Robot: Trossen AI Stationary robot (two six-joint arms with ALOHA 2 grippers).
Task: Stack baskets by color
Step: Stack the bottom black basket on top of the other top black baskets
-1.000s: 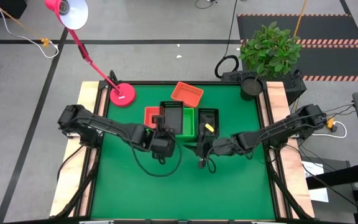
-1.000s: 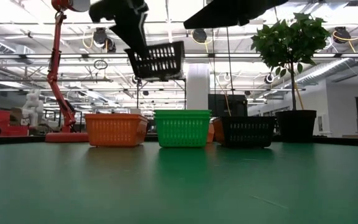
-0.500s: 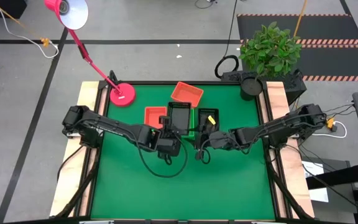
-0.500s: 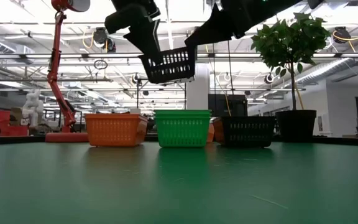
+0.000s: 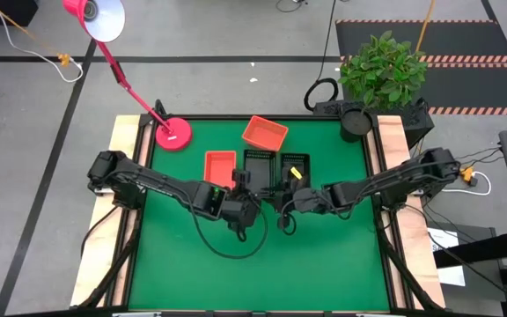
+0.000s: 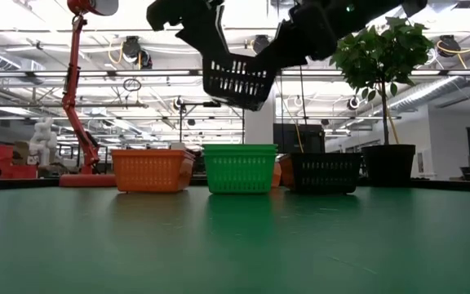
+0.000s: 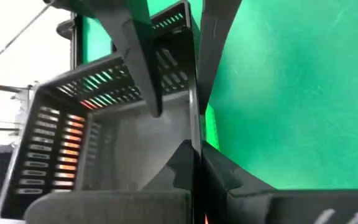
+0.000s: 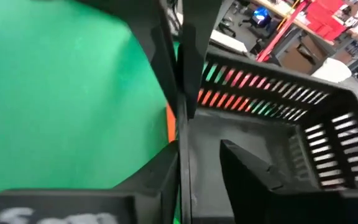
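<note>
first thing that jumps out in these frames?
A black basket hangs in the air above the green basket, with the left gripper shut on one wall and the right gripper astride the same wall. Below, orange, green and black baskets stand in a row on the green table.

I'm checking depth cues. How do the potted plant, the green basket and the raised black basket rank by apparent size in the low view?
1. Potted plant.
2. Green basket.
3. Raised black basket, though tilted and possibly nearer, so unsure.

Raised basket (image 6: 237,80) above middle basket (image 6: 240,169)
</note>
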